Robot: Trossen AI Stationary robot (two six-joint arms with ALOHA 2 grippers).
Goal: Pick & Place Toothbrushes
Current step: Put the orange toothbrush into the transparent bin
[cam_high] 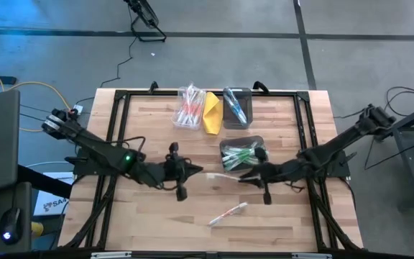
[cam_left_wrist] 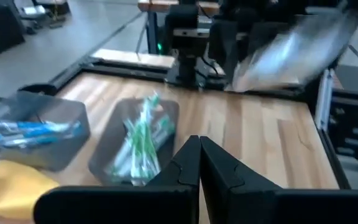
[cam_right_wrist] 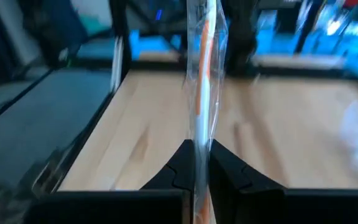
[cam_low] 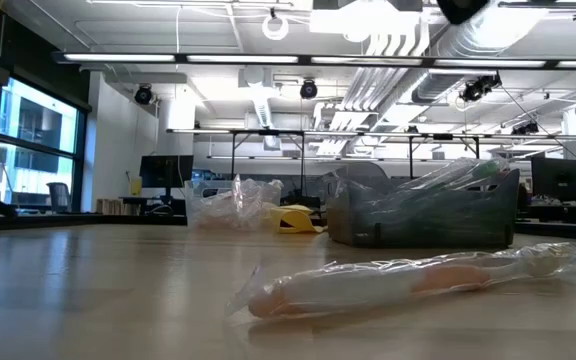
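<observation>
My right gripper (cam_high: 241, 176) hangs above the table's middle, shut on a toothbrush (cam_right_wrist: 202, 87), white and orange in a clear wrapper. It shows in the high view as a white stick (cam_high: 220, 175) pointing at my left gripper (cam_high: 197, 171). That gripper is shut on nothing, and its fingertips (cam_left_wrist: 199, 163) meet. A second wrapped toothbrush (cam_high: 228, 214) lies flat on the table nearer the front edge, large in the low view (cam_low: 418, 280). Green toothbrushes (cam_high: 240, 155) lie in a dark bin (cam_high: 256, 141). My right gripper pinches the wrapped toothbrush between its two fingers (cam_right_wrist: 178, 163), at one end (cam_right_wrist: 199, 149). The brush lies along the fingers and sticks out past their tips toward the table's left. It is lifted clear of the table.
At the far edge stand a clear bin with red toothbrushes (cam_high: 190, 106), a yellow folded thing (cam_high: 213, 114) and a dark bin with blue toothbrushes (cam_high: 236, 106). A black frame (cam_high: 113, 122) runs around the wooden top. Bare wood lies at the left and front.
</observation>
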